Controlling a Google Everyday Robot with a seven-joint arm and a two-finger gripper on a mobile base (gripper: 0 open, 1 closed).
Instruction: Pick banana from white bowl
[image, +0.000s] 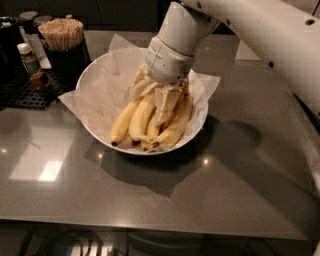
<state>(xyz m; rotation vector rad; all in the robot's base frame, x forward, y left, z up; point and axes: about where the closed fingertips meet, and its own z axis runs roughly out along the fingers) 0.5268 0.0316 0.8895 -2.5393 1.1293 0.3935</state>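
Banana (124, 124) lies in the white bowl (89, 131). It is the leftmost of a small fan of yellow bananas, curved, with its dark tip pointing toward the near rim. Its upper end runs up under the gripper. The other bananas (176, 125) lie tight beside it on the right, touching one another, their tips also toward the near rim.

Gripper (159, 106) is down in the bowl, pressed into the top of the bunch. Whether it has a hold on any fruit I cannot tell, because the wrist housing covers the contact. The white arm (260, 35) comes in from my upper right.

Crinkled white paper (100, 92) lines the bowl and sticks out past the rim at the left and right corners.

The bowl sits on a grey glossy table (240, 180). Behind it to the left there is a dark cup of wooden sticks (62, 32), and a small bottle (28, 59) on a black mat (20, 92).
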